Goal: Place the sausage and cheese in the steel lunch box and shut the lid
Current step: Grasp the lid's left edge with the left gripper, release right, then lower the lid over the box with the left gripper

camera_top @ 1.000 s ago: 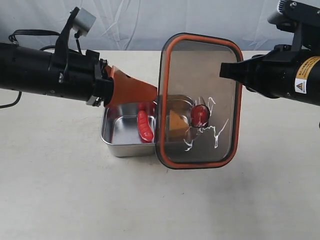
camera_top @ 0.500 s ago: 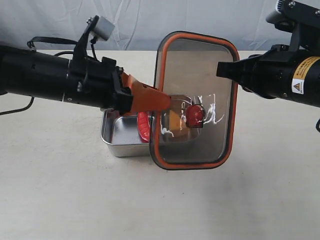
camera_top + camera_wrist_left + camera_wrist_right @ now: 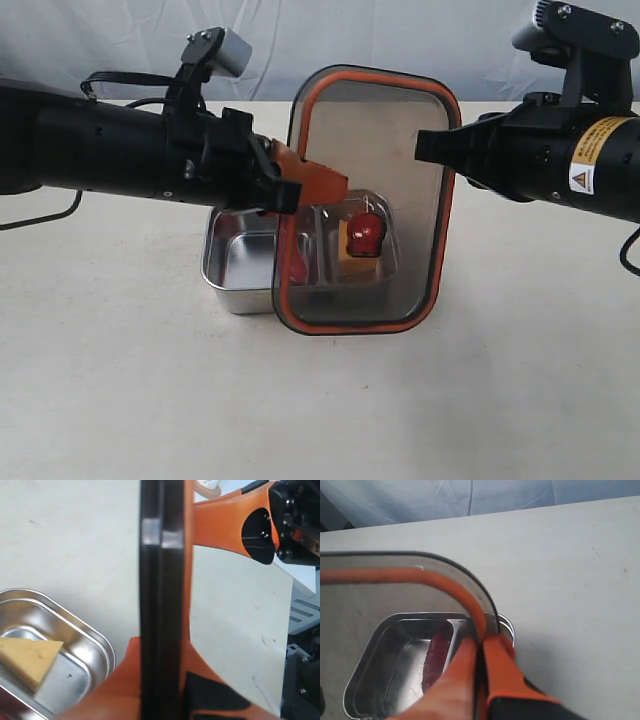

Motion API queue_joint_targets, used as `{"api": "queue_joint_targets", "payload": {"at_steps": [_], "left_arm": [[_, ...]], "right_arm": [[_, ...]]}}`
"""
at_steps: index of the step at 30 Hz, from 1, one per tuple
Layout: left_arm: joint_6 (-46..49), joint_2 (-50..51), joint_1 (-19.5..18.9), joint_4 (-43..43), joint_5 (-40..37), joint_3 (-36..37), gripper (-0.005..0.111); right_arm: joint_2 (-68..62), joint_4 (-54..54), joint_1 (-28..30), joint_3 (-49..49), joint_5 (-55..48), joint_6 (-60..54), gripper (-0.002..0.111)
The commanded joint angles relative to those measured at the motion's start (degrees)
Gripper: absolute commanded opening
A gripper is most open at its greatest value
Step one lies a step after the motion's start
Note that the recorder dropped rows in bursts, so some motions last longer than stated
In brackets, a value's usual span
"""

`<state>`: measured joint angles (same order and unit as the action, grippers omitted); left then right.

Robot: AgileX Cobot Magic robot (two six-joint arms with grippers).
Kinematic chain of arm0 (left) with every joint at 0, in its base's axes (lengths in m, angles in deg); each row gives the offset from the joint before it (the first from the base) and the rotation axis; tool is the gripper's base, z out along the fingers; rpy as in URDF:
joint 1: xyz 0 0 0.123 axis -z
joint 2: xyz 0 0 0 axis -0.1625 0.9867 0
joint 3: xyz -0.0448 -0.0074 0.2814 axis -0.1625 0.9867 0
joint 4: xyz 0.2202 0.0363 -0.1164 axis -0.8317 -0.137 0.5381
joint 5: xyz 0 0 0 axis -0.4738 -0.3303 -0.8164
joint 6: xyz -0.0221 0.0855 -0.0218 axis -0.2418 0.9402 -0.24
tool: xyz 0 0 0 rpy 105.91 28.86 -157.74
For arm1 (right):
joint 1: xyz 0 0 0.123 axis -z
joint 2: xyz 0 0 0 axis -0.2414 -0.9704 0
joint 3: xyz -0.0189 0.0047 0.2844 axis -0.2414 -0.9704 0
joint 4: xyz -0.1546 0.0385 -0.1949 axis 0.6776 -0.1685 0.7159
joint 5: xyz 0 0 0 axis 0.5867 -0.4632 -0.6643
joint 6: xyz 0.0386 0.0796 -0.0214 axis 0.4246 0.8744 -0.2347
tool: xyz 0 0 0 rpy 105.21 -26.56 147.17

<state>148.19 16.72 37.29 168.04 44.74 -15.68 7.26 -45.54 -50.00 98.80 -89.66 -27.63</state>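
Observation:
The dark translucent lid point(image 3: 370, 200) with its orange seal stands upright on edge above the steel lunch box point(image 3: 230, 275). Its red valve point(image 3: 365, 233) shows at the centre. My right gripper point(image 3: 432, 148) is shut on the lid's right edge, and the right wrist view shows its fingers point(image 3: 481, 640) pinching the rim. My left gripper point(image 3: 320, 183) clamps the lid's left edge; the lid point(image 3: 160, 580) runs between both orange fingers. The sausage point(image 3: 436, 655) lies in one compartment and the cheese point(image 3: 30, 660) in the other, both partly hidden behind the lid.
The box sits on a pale tabletop point(image 3: 320, 400) with a wrinkled grey cloth backdrop point(image 3: 400, 40) behind. Both black arms reach in level from the left and right sides at about the lid's upper height.
The lid and right gripper have shifted left, now covering more of the box. The left gripper advanced right and its fingers came onto the lid's left edge.

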Motion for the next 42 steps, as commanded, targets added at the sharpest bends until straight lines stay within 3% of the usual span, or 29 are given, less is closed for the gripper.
{"api": "queue_joint_targets", "payload": {"at_steps": [1,5,6,8,10,17,23,30,38,42], "left_arm": [[0.41,-0.06,0.3,1.34,1.13,-0.3,0.0],[0.41,-0.06,0.3,1.34,1.13,-0.3,0.0],[0.41,-0.17,0.3,1.34,1.12,-0.3,0.0],[0.41,-0.42,0.3,1.34,1.12,-0.3,0.0],[0.41,-1.23,0.3,1.34,2.42,-0.3,0.0],[0.31,-5.81,0.3,-1.2,10.36,-2.03,0.0],[0.31,-7.61,0.3,-14.93,28.05,-2.95,0.0],[0.31,-7.33,3.57,-36.11,37.16,-2.95,0.0],[0.56,-5.47,9.05,-46.57,44.62,-0.6,0.0],[0.56,-5.26,9.41,-51.41,47.23,3.8,0.0]], "right_arm": [[0.44,0.0,-0.01,0.23,0.44,-0.19,-0.001],[0.68,0.11,-0.01,0.23,0.44,-0.19,0.003],[0.8,0.11,-0.01,0.23,0.44,-0.19,0.008],[1.95,0.35,-0.01,0.23,0.21,-0.19,0.036],[4.24,2.61,-0.01,0.36,-1.33,-0.19,0.044],[15.54,14.5,-0.01,7.44,-24.13,-0.19,0.042],[20.1,15.86,-0.01,8.0,-35.29,-0.19,0.042],[20.8,16.88,-0.01,7.89,-36.56,-0.19,0.042],[20.8,16.65,-0.01,7.58,-38.02,-0.19,0.042],[20.8,16.89,-0.01,7.58,-39.18,-0.19,0.042]]}}
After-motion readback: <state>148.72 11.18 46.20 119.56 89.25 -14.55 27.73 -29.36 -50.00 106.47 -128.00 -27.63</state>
